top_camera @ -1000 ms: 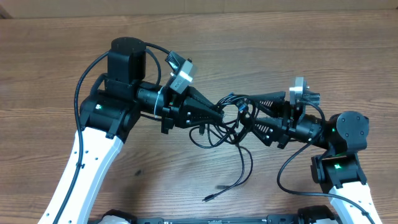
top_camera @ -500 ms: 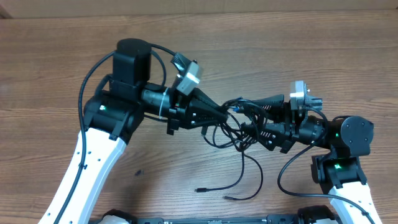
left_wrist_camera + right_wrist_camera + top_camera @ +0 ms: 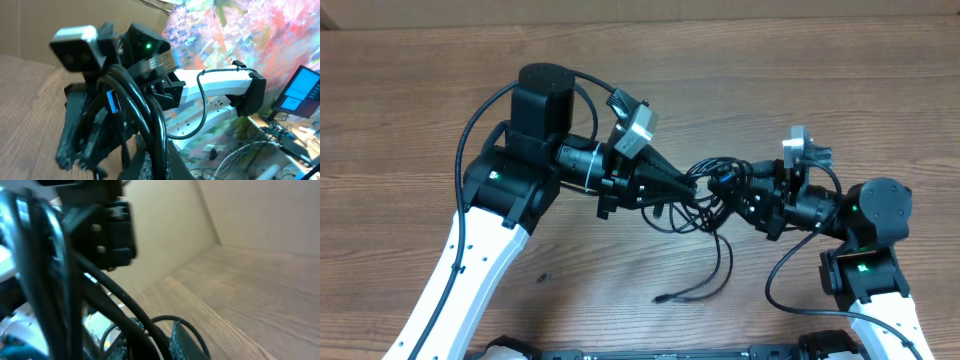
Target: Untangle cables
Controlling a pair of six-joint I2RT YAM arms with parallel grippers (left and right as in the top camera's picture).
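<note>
The right tool [image 3: 732, 186] has narrowed its jaws onto the cables [image 3: 705, 200], and the left tool [image 3: 690, 183] has shifted rightward.

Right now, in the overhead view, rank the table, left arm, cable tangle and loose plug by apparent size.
1. table
2. left arm, raised nearer the camera, which flatters it
3. cable tangle
4. loose plug, clearly the smallest

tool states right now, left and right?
Left tool: closed on the cables.
Right tool: in among the cables; nearly closed.
</note>
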